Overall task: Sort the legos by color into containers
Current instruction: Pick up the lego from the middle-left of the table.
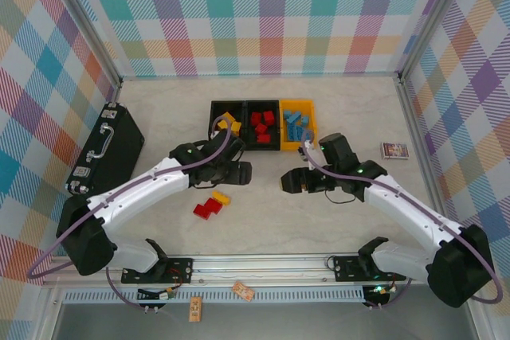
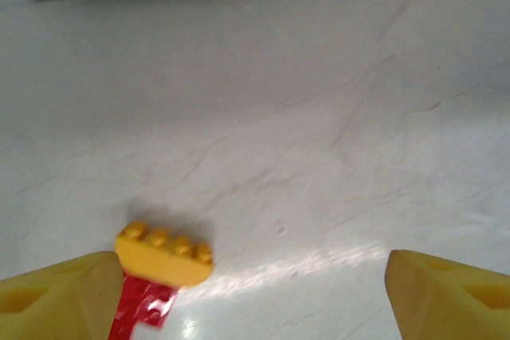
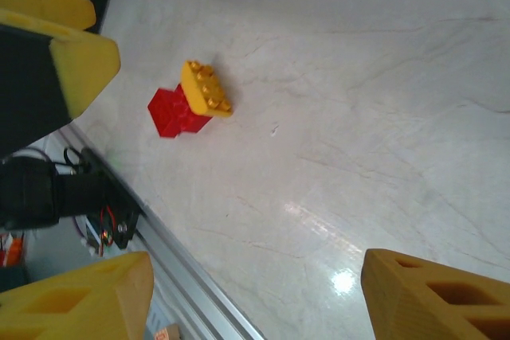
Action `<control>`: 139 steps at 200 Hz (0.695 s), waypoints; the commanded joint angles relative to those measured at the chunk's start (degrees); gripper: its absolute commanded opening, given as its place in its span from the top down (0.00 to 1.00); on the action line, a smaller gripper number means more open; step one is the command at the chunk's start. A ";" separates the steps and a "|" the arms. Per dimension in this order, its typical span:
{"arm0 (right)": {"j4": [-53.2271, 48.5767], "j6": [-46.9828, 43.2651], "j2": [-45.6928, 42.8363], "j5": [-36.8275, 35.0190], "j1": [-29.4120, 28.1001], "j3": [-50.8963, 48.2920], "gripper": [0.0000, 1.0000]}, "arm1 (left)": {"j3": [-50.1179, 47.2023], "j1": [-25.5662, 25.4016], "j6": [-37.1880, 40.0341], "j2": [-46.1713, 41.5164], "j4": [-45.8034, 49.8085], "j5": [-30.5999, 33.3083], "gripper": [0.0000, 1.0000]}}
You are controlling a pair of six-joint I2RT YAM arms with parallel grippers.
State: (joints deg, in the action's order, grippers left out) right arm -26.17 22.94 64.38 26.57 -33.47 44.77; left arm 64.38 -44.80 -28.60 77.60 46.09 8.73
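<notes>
Three containers stand in a row at the back. The left black bin [image 1: 213, 106] holds yellow legos [image 1: 229, 124], the middle black bin [image 1: 261, 103] red ones [image 1: 262, 126], and the yellow-orange bin [image 1: 297, 103] blue ones [image 1: 296, 127]. On the table lie a yellow brick [image 1: 221, 197] [image 2: 163, 254] [image 3: 207, 89] and red bricks [image 1: 207, 209] [image 2: 143, 308] [image 3: 175, 113], touching each other. My left gripper [image 1: 239, 171] [image 2: 255, 300] hovers open and empty just behind them. My right gripper [image 1: 291, 182] [image 3: 255, 300] is open over bare table to their right.
A black briefcase [image 1: 107, 149] lies at the left edge. At the right lies a small picture card [image 1: 394, 150]. The metal rail [image 1: 263, 262] [image 3: 191, 276] runs along the near table edge. The left arm's yellow fingers [image 3: 72, 61] show in the right wrist view.
</notes>
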 commanded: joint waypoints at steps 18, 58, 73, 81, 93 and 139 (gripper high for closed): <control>1.53 -3.39 3.91 1.38 -4.09 2.08 0.30 | -2.47 1.57 4.34 1.04 9.53 1.55 0.07; 1.77 -3.67 5.08 1.22 -5.02 2.60 0.30 | -4.01 3.52 6.30 6.06 7.23 -1.93 0.04; 1.54 -3.69 4.73 0.78 -5.02 2.29 0.30 | -5.21 4.60 6.61 7.39 5.01 -4.31 0.04; 1.44 -3.71 4.49 0.53 -4.99 2.05 0.30 | -5.67 5.02 6.83 8.09 4.13 -5.31 0.04; 1.39 -3.65 4.28 0.23 -5.02 1.78 0.30 | -5.96 5.31 7.15 9.44 3.65 -5.83 0.04; 1.78 -3.45 4.69 0.24 -5.02 1.46 0.30 | -6.88 5.96 8.19 14.41 0.55 -6.56 0.04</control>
State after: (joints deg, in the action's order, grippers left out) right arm -25.32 20.45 69.58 26.61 -38.24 45.36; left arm 58.28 -39.92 -21.78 89.93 48.60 3.64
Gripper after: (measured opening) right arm 0.704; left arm 0.963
